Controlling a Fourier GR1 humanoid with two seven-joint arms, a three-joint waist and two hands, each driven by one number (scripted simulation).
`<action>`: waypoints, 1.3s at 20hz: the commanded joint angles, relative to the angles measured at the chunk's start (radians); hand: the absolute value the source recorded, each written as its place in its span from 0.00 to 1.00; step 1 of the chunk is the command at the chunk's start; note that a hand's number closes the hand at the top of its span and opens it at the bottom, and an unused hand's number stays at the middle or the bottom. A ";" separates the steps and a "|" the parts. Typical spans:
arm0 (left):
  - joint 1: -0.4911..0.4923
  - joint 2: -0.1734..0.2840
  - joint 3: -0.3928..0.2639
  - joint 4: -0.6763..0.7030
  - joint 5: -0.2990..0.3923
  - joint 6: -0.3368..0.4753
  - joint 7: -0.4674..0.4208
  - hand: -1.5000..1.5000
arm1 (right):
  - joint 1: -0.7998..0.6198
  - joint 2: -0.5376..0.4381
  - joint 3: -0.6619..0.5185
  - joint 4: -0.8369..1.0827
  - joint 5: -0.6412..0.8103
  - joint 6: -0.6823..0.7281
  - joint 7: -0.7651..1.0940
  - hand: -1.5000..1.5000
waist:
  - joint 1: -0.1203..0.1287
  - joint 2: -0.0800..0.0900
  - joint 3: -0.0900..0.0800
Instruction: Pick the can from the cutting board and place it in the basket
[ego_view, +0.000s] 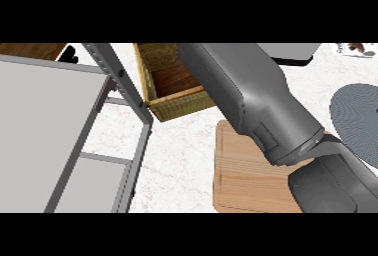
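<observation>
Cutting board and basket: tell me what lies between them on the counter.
In the head view, only bare white marbled counter shows between the basket's near wall and the cutting board. The grey forearm crosses above and hides the stretch's right part.

White marbled counter (177, 150) bearing cutting board (247, 185), woven basket (173, 95), grey round mat (358, 117).

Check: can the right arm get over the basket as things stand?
Probably yes. The right forearm already stretches from the cutting board across the basket, with nothing visibly blocking it. The robot hand and the can aren't visible, so I can't confirm a hold.
</observation>
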 joint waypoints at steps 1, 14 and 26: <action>0.032 -0.066 -0.038 0.015 0.032 -0.026 0.013 0.50 | -0.015 0.003 -0.008 0.006 -0.034 -0.065 0.137 1.00 | -0.015 -0.002 -0.007; 0.043 -0.064 -0.030 0.011 0.006 -0.037 -0.004 0.50 | -0.069 0.003 0.215 0.223 0.122 0.383 -0.046 1.00 | -0.017 -0.001 -0.011; 0.044 -0.085 -0.021 -0.018 0.013 -0.050 0.028 0.50 | -0.111 0.003 0.165 0.225 0.062 0.557 -0.044 1.00 | -0.035 0.004 -0.007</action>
